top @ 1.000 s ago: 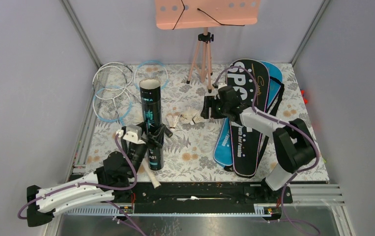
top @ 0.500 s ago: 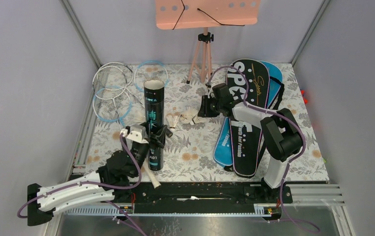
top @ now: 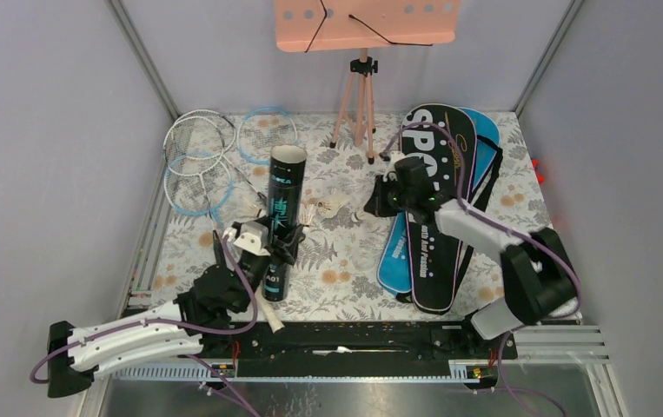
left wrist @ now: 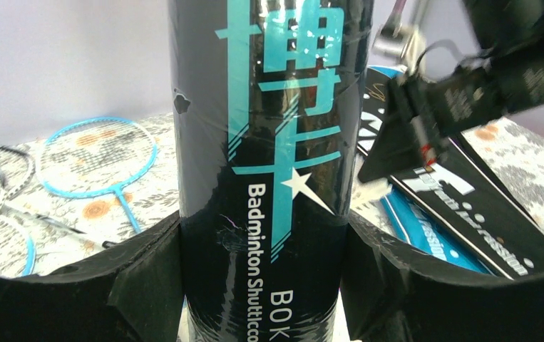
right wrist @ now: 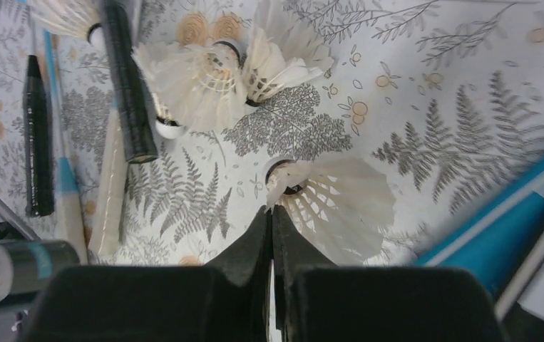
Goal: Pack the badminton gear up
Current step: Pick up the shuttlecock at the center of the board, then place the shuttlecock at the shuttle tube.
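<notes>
Left gripper (top: 268, 246): my jaws clasp the black tube (top: 282, 195), which stands tilted. Right gripper (top: 369, 208): jaws together, low between the shuttlecocks (top: 332, 207) and the SPORT bags (top: 436, 261).

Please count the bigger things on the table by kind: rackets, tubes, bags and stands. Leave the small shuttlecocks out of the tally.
Rackets: 4
Black tube: 1
Bags: 2
Pink board on tripod: 1
Total: 8
</notes>
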